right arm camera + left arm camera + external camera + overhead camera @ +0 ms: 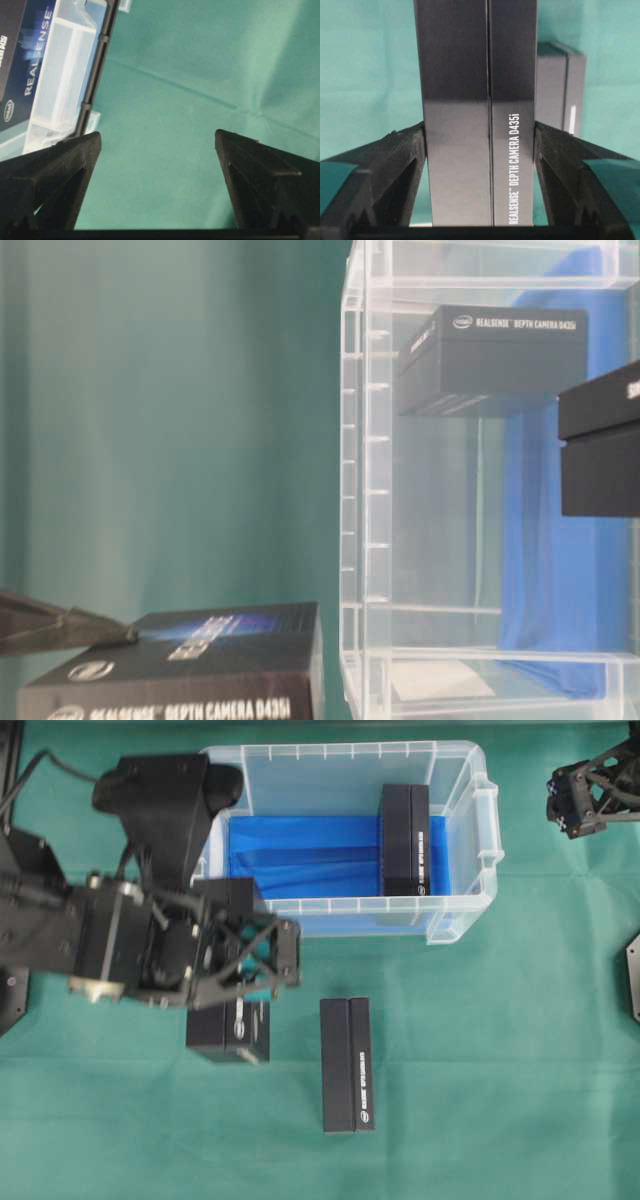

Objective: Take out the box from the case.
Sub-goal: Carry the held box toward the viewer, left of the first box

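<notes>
While the left gripper point(480, 150) is clamping a black RealSense box point(480, 100) over the green cloth point(480, 1100), another is lying beside it, one is remaining inside the clear case point(470, 910), and the right gripper point(157, 150) is hovering spread.

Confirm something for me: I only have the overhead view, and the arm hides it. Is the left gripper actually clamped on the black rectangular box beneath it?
Observer: Yes. The left wrist view shows the left gripper with jaws pressed on both sides of the black rectangular box.
Operator: Is the right gripper carrying anything?
Observer: No. The right gripper has its jaws wide apart over green cloth.
Operator: What is printed on the box in the case?
Observer: The table-level view reads "RealSense Depth Camera D435i" on that second black box inside the clear plastic case.
</notes>
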Tool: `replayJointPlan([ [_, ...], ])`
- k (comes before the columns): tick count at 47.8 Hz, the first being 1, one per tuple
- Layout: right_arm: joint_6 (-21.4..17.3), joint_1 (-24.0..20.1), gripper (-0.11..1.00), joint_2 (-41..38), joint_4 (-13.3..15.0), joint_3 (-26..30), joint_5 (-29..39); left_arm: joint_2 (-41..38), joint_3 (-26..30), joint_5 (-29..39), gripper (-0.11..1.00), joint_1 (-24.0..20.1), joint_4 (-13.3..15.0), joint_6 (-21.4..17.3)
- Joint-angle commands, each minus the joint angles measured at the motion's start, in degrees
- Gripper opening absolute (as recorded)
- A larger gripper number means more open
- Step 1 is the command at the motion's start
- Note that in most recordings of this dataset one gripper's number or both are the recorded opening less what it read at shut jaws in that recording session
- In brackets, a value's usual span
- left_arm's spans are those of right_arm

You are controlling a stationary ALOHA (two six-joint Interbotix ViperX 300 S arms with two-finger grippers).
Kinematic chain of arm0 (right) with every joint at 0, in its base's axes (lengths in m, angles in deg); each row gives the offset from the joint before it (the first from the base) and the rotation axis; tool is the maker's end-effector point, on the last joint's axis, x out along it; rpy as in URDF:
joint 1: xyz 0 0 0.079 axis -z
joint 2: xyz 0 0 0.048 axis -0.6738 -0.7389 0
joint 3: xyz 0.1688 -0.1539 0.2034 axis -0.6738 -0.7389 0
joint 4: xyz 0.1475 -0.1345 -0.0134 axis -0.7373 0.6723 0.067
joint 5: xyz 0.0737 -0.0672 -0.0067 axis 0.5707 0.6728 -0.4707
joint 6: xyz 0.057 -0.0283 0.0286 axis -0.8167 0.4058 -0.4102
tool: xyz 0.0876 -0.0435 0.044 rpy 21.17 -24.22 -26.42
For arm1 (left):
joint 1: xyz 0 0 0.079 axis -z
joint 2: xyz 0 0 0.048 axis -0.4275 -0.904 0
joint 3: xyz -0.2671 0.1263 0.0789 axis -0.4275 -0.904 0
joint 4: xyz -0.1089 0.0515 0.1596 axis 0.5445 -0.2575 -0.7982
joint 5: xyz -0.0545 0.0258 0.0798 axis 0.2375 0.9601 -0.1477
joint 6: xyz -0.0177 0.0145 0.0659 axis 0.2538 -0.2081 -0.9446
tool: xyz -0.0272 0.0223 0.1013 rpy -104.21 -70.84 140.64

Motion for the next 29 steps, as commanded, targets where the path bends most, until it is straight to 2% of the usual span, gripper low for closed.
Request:
replayJointPlan([
  [1,0.18,-0.18,0.93,0.09,0.26,0.62,-0.35,1.58,0.88,0.09,0.64,2.29,-0.62,1.58],
  [15,0.0,-0.18,0.93,-0.26,0.26,0.7,-0.44,0.62,0.62,0.09,0.64,5.98,-0.7,2.55],
  [29,-0.35,-0.18,0.93,-0.44,0.09,0.7,-0.44,0.88,-0.79,0.09,0.64,5.89,-0.7,2.55],
])
